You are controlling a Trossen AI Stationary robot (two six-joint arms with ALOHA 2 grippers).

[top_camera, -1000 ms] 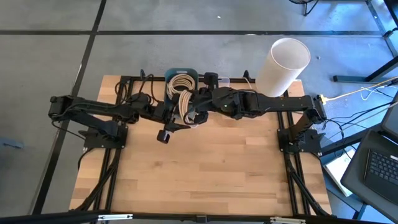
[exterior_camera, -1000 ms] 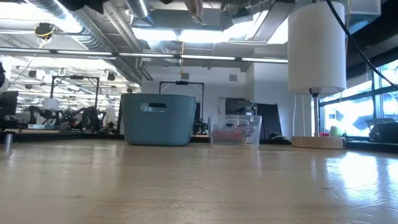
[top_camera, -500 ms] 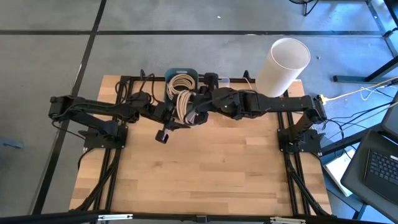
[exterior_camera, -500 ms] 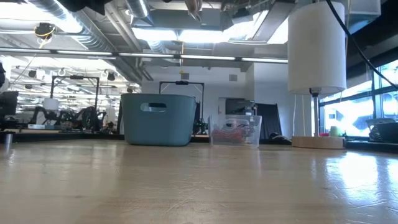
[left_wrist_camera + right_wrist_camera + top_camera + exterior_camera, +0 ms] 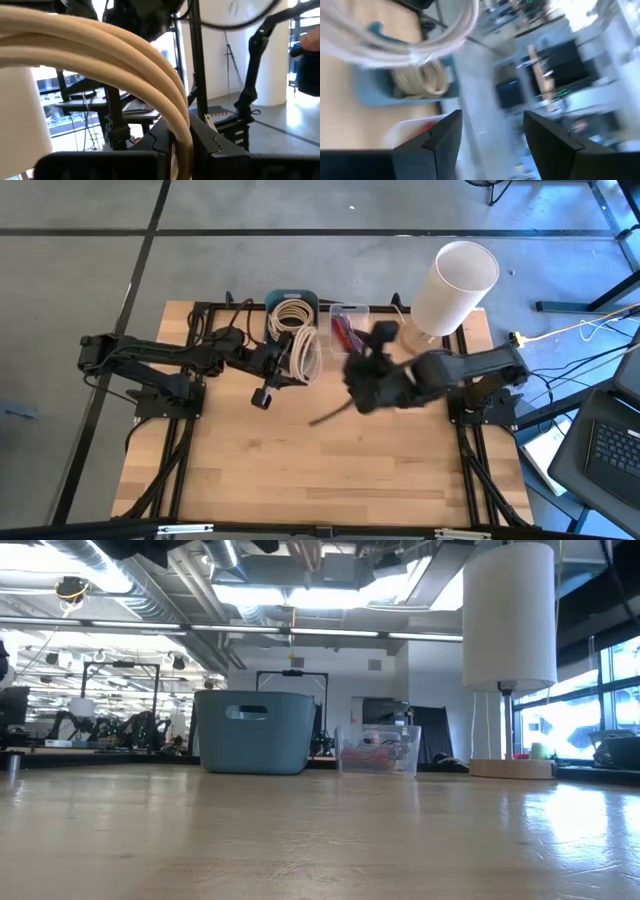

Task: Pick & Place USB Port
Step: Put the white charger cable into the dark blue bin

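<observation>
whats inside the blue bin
Coiled cream cables fill the blue bin, and one bundle is held up beside it, gripped by the left hand. Anything beneath the coils is covered.

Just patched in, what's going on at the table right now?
The left gripper is shut on a coiled beige cable, holding it up next to the blue bin, which has more coils inside. The right gripper is open and empty, and its arm sits over the middle-right of the table. A clear box with red bits stands beside the bin.
</observation>
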